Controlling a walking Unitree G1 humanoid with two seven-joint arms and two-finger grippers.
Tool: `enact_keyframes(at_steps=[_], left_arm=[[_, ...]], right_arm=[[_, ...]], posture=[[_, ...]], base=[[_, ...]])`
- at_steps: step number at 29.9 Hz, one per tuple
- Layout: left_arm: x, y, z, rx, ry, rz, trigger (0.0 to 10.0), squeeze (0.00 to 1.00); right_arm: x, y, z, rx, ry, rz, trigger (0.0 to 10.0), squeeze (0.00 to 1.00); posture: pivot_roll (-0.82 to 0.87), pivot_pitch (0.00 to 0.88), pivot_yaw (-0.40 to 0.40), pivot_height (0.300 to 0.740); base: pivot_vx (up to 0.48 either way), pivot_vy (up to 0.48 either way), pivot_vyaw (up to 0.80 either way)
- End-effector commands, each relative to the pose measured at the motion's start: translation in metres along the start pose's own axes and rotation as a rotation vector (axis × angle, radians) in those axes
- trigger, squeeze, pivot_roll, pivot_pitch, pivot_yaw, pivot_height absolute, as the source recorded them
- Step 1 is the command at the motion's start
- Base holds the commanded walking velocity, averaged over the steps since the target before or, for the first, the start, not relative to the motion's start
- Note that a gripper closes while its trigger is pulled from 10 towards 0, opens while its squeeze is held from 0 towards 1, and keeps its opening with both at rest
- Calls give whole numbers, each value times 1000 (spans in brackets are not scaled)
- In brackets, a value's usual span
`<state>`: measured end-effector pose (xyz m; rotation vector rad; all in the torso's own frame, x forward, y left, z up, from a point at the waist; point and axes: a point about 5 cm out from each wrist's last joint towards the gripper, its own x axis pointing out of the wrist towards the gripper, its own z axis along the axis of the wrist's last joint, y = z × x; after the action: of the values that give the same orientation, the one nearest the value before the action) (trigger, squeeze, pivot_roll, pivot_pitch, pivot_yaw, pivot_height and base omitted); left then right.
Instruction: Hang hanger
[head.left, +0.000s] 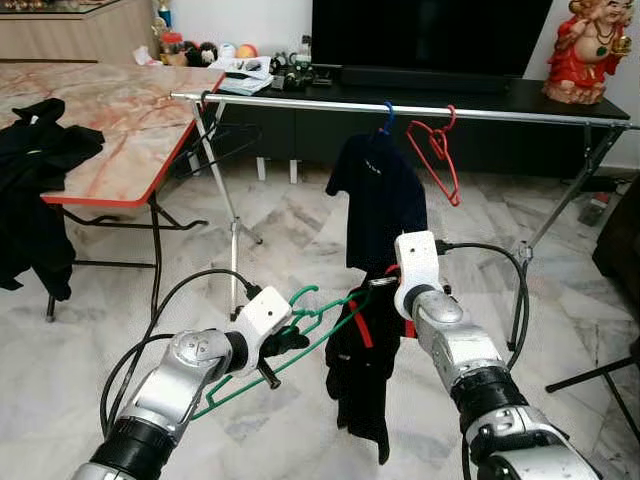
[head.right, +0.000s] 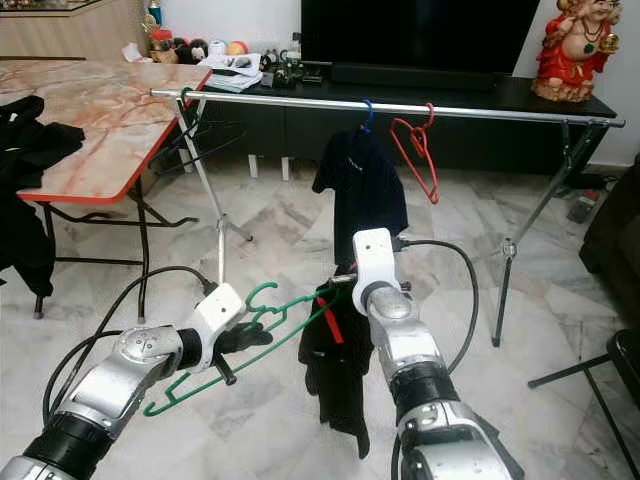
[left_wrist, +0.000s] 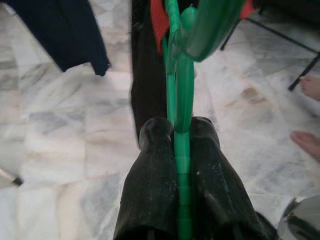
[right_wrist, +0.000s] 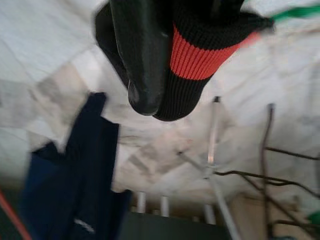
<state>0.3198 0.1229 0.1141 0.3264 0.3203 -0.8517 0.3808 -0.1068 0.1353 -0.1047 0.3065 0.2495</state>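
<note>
On the left a marble-patterned folding table (head.left: 110, 120) with a red edge carries a black garment (head.left: 40, 150) draped over its near side. Low in front of it, the left gripper (left_wrist: 180, 131) has its two black fingers (left_wrist: 150, 170) pressed together on the shaft of a green hanger (head.left: 300, 335), pinching it; the hanger lies tilted, its hook end up toward the middle of the scene. A black cable (head.left: 160, 310) loops from the left wrist.

Just right of the hanger's hook hangs a black garment with a red-striped ribbed cuff (right_wrist: 200, 50), held up in mid-air well below the rail. The right gripper (head.left: 378, 285) is at its upper edge; in the right wrist view one black finger (right_wrist: 142, 55) lies against the red and black cuff, and the fingers clamp it, holding the garment up.

Behind both arms a silver clothes rail (head.left: 400, 108) runs across the room on crossed legs. A dark navy shirt (head.left: 378, 195) hangs from it on a blue hook, and just right of that an empty red hanger (head.left: 437, 150) hangs tilted. Beyond the rail stand a black TV console (head.left: 450, 100) and, at far right, a red figurine (head.left: 588, 50). The floor (head.left: 290, 230) is pale marble tile.
</note>
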Motion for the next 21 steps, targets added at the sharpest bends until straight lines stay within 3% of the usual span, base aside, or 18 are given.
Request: enact_keyframes(at_steps=[1, 10, 14, 15, 17, 21], left_arm=[[0, -1, 7, -6, -44, -21, 10000, 0], [-2, -3, 9, -24, -74, -47, 10000, 0], [-1, -3, 9, -25, -73, -46, 10000, 0], [-1, -5, 9, -30, -77, -58, 10000, 0], [-1, -6, 9, -34, -80, -69, 10000, 0], [0, -7, 9, -39, -84, -68, 10000, 0]], right_arm=[[-2, 9, 14, -18, -53, 55, 10000, 0], [-13, 23, 36, -1, -128, 153, 10000, 0], [-22, 40, 46, 22, -163, 248, 10000, 0], [-29, 54, 47, 13, -174, 352, 10000, 0], [-38, 62, 45, -49, -195, 441, 10000, 0], [-43, 54, 37, -117, -182, 443, 10000, 0]], posture=[[14, 49, -39, 740], [9, 47, -39, 740], [7, 48, -39, 740], [6, 49, -39, 740], [8, 50, -39, 740], [1, 53, -38, 740]], base=[[0, 0, 0], [0, 0, 0], [0, 0, 0], [0, 0, 0], [0, 0, 0], [0, 0, 0]])
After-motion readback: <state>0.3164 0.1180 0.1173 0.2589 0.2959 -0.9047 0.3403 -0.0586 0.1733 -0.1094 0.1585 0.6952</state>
